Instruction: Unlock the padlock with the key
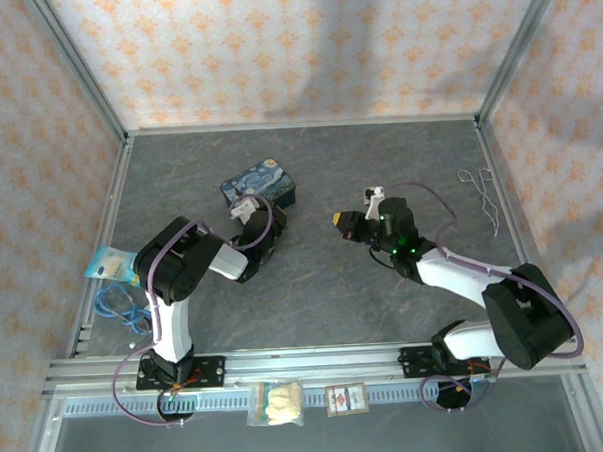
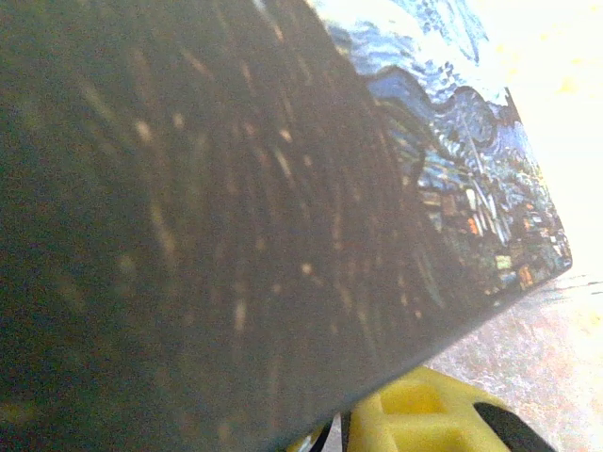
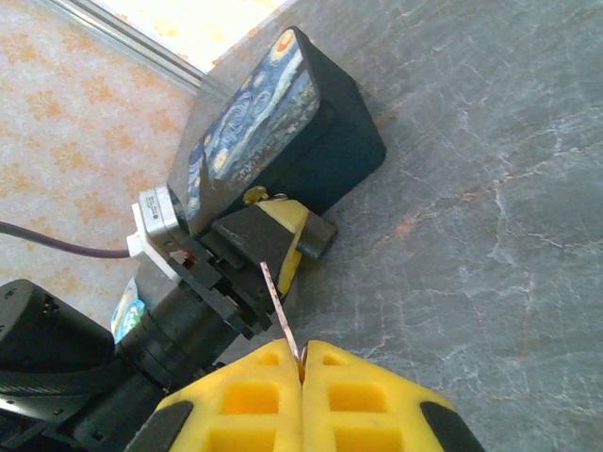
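Observation:
My right gripper [image 3: 303, 360] is shut on the key [image 3: 276, 294], a thin silver blade sticking up out of its yellow fingertips toward the left arm. From above, the right gripper [image 1: 341, 223] hovers mid-table, right of the left arm. My left gripper [image 3: 283, 234] is closing, its tips against the side of the starry-night box [image 3: 254, 132]. A small brassy bit with a thin loop, the padlock [image 3: 253, 196], pokes out at those tips; most of it is hidden. In the left wrist view one yellow finger [image 2: 424, 414] shows under the box [image 2: 236, 217].
The painted box [image 1: 258, 186] lies at centre-left. Bent wire loops [image 1: 482, 194] lie at the far right. A blue packet [image 1: 113, 264] and blue cable [image 1: 120, 309] sit by the left rail. Two small bags [image 1: 275, 402] rest on the front rail.

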Controlling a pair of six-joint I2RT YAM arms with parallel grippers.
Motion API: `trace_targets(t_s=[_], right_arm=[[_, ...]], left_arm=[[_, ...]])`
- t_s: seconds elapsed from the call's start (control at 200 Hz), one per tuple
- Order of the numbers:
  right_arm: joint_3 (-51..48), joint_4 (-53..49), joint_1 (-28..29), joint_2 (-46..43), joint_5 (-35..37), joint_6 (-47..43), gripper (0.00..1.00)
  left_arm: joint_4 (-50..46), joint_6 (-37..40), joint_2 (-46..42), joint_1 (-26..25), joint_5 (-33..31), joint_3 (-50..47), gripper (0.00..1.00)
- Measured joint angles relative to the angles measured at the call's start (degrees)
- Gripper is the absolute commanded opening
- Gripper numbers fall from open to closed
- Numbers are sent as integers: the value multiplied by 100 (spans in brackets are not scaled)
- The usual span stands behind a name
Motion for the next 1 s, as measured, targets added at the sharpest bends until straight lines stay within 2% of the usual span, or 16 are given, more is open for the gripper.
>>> trace_targets(t_s=[0.06,0.17,0.295,0.611,0.996], right_arm=[[-24,20,-13,50,-4,0,0],[-28,83,-15,236,-9,2,0],[-31,90,-15,415,-61,2,0],[-74,885,-15,1117,-691,348,0],[-105,2378,-15,2124,-1401,1180,0]], left_arm=[[114,2,22,57,140,-31,23],[393,31,96,175,455,-50,9],[682,0,92,297,833,-175,0],[1172,-721,-240,433,1834,-748,0],[2955,-2203,20,472,2771,-988,0]])
